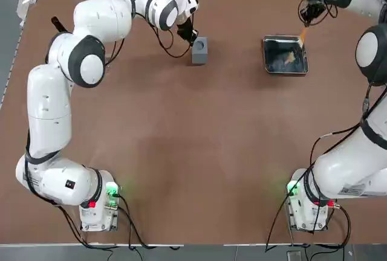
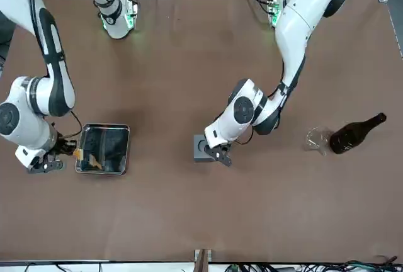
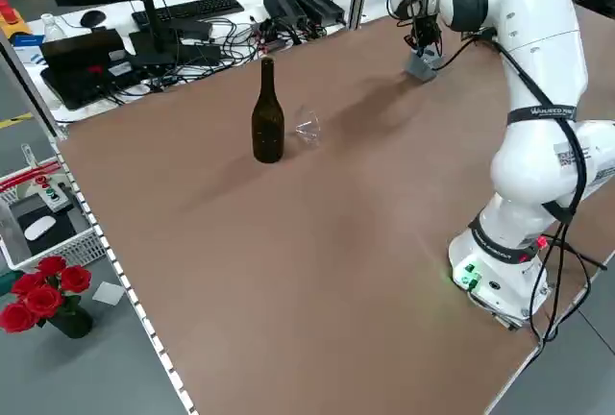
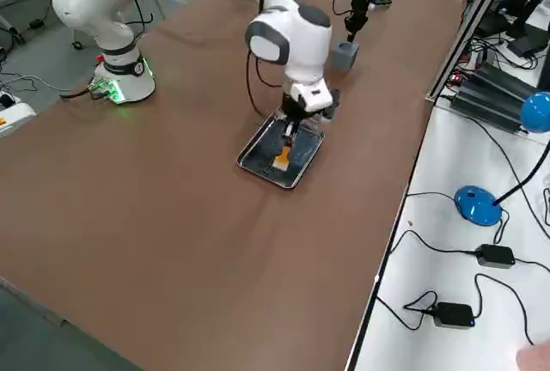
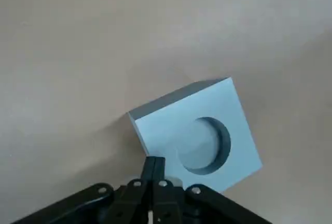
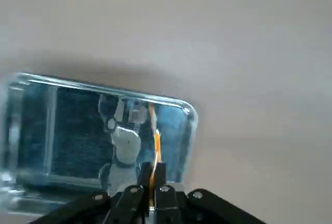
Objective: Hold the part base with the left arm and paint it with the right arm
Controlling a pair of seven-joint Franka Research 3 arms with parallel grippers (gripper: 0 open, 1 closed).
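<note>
The part base [image 1: 199, 49] sits recess-up, touching the left gripper [image 1: 191, 36], whose fingers are pressed together at its edge. The right gripper [image 1: 304, 22], bent down over the steel tray [image 1: 284, 69], pinches an orange brush [image 1: 300, 36] slanting into it.

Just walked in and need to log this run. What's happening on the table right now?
The left gripper, jaws shut, presses down on an edge of the small grey cube-shaped block with a round recess, steadying it. The right gripper, jaws shut on a thin orange brush, holds the brush tip over the shallow steel tray. The block looks unpainted so far. A dark brown glass bottle stands aside.
</note>
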